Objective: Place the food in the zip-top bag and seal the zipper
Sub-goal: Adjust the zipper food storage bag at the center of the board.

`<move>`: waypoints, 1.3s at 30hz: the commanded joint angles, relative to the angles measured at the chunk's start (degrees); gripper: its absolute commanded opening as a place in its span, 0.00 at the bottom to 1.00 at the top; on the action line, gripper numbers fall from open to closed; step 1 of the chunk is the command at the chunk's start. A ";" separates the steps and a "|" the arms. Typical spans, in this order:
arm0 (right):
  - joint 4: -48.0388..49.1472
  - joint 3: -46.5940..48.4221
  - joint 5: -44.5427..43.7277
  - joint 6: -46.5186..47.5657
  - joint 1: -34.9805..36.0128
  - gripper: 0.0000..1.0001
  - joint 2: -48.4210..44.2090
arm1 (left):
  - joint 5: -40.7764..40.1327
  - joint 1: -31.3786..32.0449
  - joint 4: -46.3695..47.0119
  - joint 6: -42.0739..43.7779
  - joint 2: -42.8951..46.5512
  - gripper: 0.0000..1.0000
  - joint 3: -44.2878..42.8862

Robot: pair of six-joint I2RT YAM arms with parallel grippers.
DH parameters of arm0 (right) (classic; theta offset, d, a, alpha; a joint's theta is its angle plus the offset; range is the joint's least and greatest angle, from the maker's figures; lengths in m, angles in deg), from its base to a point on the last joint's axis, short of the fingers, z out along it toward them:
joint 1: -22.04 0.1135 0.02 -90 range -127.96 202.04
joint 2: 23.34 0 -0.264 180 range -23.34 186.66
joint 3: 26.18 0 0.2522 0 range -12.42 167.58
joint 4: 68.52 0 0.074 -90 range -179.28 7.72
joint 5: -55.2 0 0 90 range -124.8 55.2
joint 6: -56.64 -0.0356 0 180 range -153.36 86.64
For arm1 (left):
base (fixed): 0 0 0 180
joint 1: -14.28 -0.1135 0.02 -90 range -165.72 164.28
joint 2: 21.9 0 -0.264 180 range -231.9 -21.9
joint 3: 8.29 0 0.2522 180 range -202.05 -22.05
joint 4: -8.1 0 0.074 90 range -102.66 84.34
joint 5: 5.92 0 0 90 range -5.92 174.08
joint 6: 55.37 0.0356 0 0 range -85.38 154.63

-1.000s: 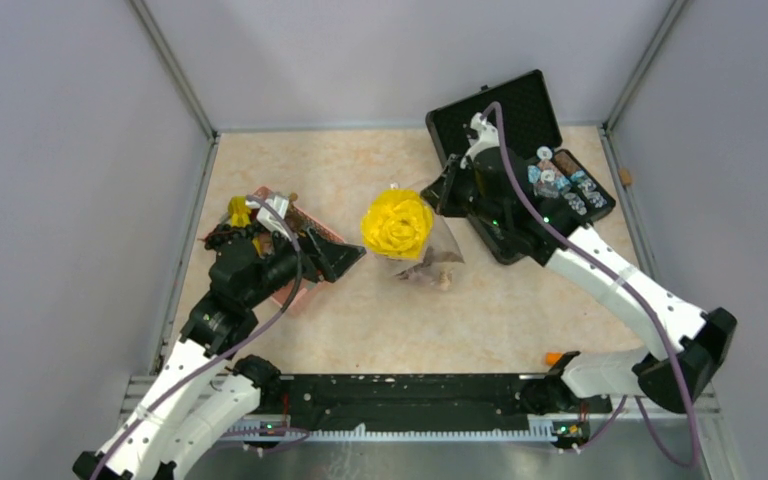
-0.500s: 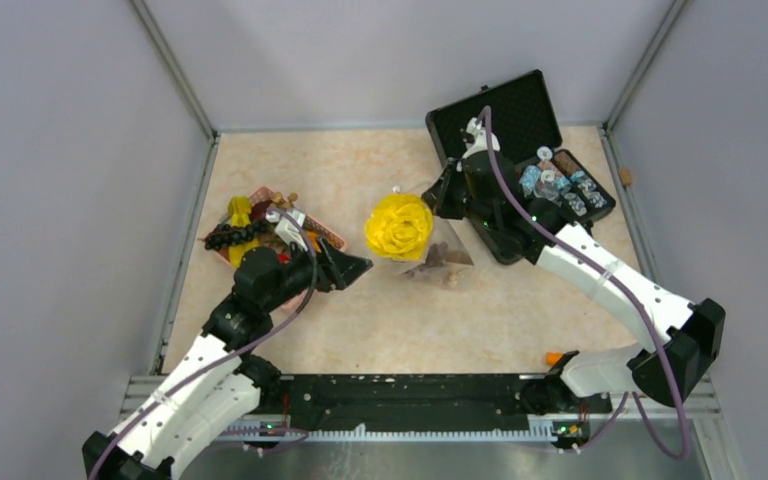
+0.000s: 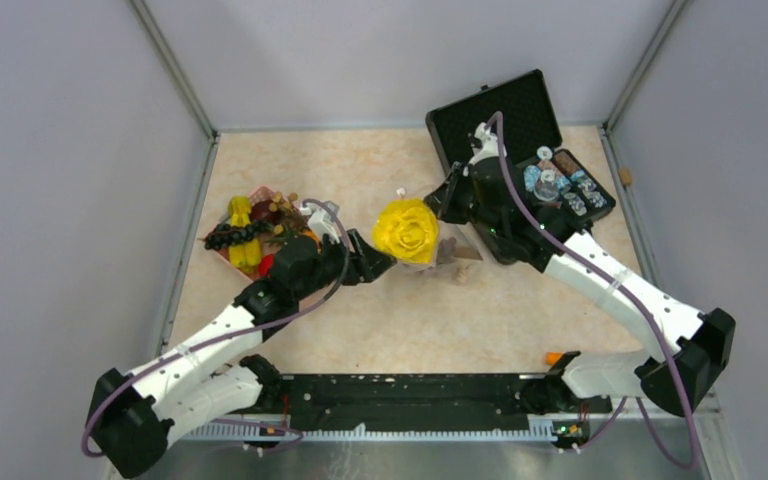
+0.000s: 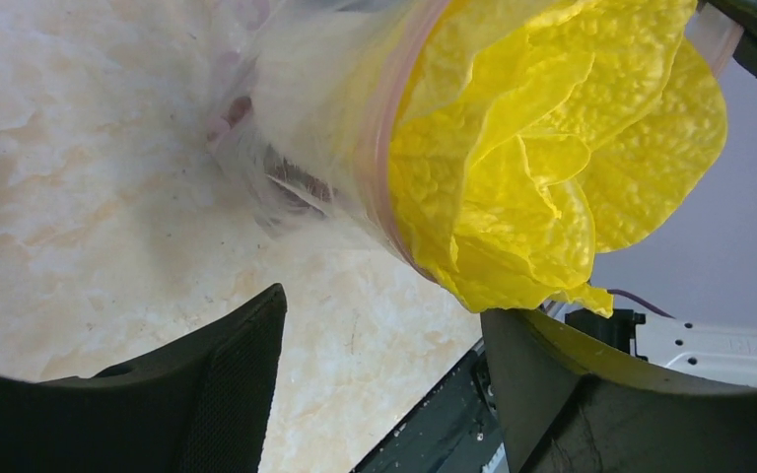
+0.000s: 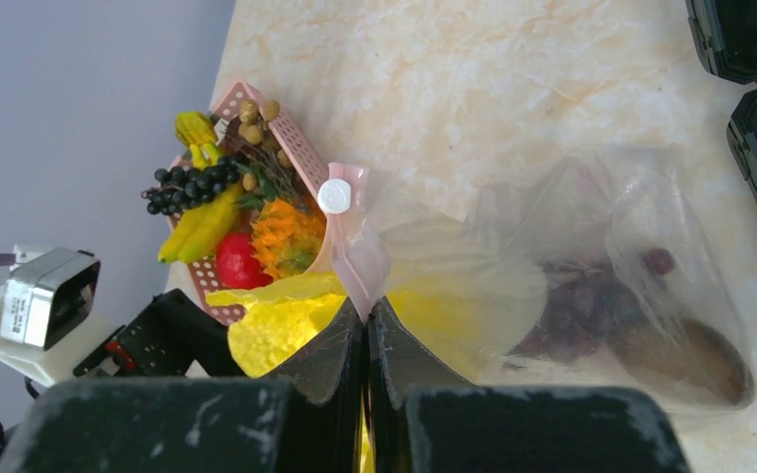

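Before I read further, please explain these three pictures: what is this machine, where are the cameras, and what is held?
These are two robot arms bolted at the near edge of a table. One picture looks down from above; the other two come from a camera on each wrist. The right claw is shut on the pink edge of a clear bag. A yellow leafy toy sits in the bag's mouth; the open left claw is beside it, holding nothing. Darker toy pieces lie inside. A pink basket of toy food and an open black case stand on the table.
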 commanded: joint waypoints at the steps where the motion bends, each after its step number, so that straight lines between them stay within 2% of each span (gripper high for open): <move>1: 3.32 0.59 -0.26 -0.60 -0.40 0.00 -3.37 | -5.30 2.67 4.74 0.70 -2.29 0.73 -3.99; 4: 3.73 0.00 0.40 -0.87 -0.39 0.00 -4.00 | -9.02 3.15 3.98 0.82 -2.71 0.80 -4.87; 8: 6.17 -2.14 2.95 -2.49 -0.32 0.00 -4.69 | -11.55 3.79 6.20 0.54 -4.23 0.81 -5.52; 14: 7.59 -3.63 3.61 -3.74 -0.38 0.00 -5.31 | -10.12 5.05 6.77 -0.13 -9.26 0.71 -6.45; 18: 7.27 -2.98 2.91 -3.59 -0.32 0.00 -4.68 | -10.65 6.37 7.69 -0.21 -8.55 0.74 -4.86; 21: 7.72 -2.92 2.82 -3.67 -0.35 0.00 -4.35 | -10.21 6.47 6.23 0.56 -8.08 0.72 -5.28; 25: 7.55 -2.53 1.59 -3.67 -0.39 0.00 -3.80 | -10.12 7.12 4.70 1.52 -6.94 0.57 -5.52; 27: 7.13 -2.04 1.19 -3.51 -0.39 0.00 -3.61 | -7.38 7.34 4.44 2.09 -6.93 0.48 -5.27; 31: 7.63 -1.03 0.73 -3.65 -0.36 0.00 -3.37 | -5.59 7.85 2.85 2.66 -8.29 0.45 -5.47; 34: 7.15 0.40 0.69 -3.54 -0.34 0.00 -2.67 | -6.71 8.65 2.54 2.67 -8.23 0.47 -4.98; 36: 7.33 0.95 0.66 -3.45 -0.40 0.00 -2.41 | -7.70 9.04 2.03 2.78 -7.63 0.68 -4.99; 39: 6.27 2.11 0.20 -2.98 -0.40 0.00 -1.53 | -8.04 9.33 1.97 3.63 -5.84 0.79 -4.98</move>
